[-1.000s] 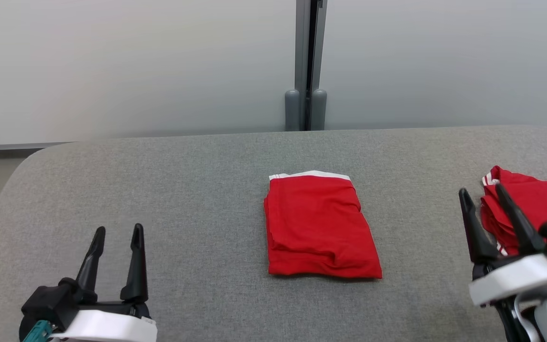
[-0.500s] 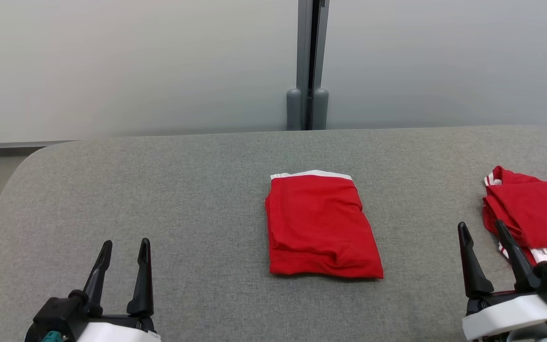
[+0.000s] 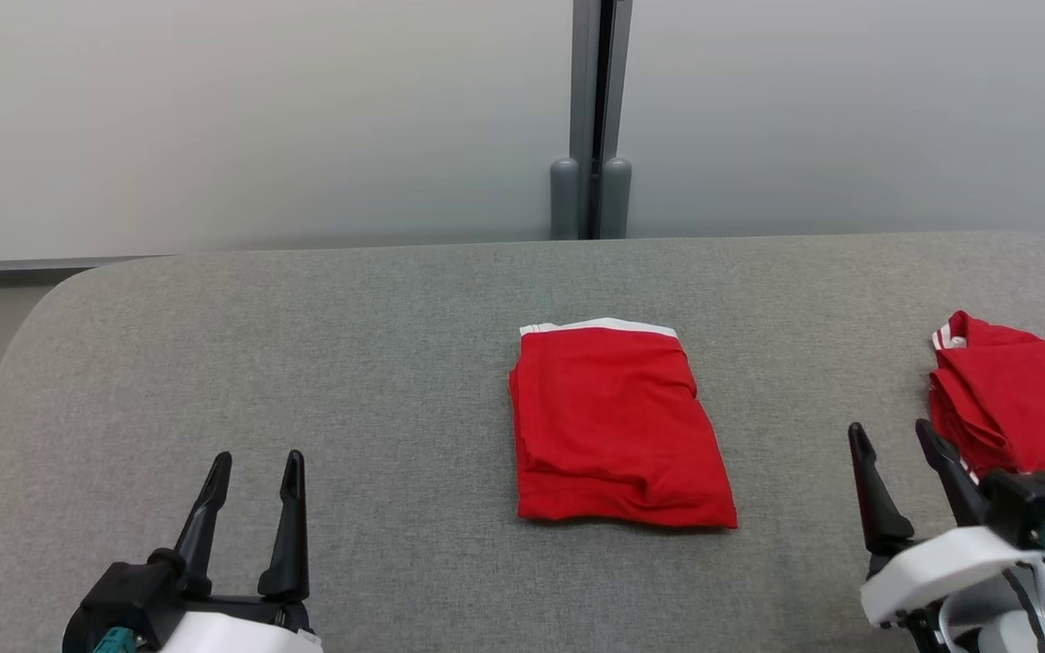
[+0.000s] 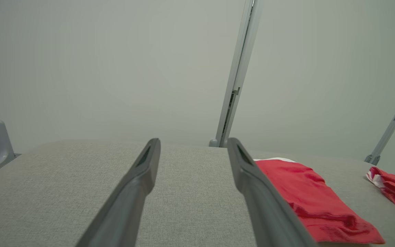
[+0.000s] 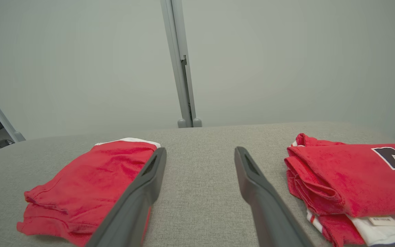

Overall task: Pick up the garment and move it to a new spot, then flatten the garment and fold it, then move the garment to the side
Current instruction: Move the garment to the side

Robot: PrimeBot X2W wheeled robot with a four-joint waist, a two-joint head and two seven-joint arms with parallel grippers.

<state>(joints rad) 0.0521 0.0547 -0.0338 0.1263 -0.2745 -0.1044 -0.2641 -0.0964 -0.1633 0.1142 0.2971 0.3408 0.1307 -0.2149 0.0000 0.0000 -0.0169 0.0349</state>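
The garment (image 3: 618, 426) lies folded into a compact red rectangle with a white band along its far edge. It sits on the grey table (image 3: 350, 363) directly in front of the post (image 3: 590, 118), on my side of it and well short of the table's back edge. Judging by that tidy shape, the picking up, flattening and folding look done. What I think is left is the last step, carrying it off to the side, and nothing grips it yet. My left gripper (image 3: 258, 458) hovers over the cloth surface to the left of the post's line and nearer to me than the garment, fingers apart and holding nothing. My right gripper (image 3: 891, 429) is to the right of that line, also spread and empty, between the garment and a stack of red clothes (image 3: 1012, 408) further right of the post. By count there is one folded garment in the middle and one stack at the side. The stack shows a red shirt with black lettering on top and something white beneath, but I cannot tell how many pieces it holds. Both of my grippers are free.
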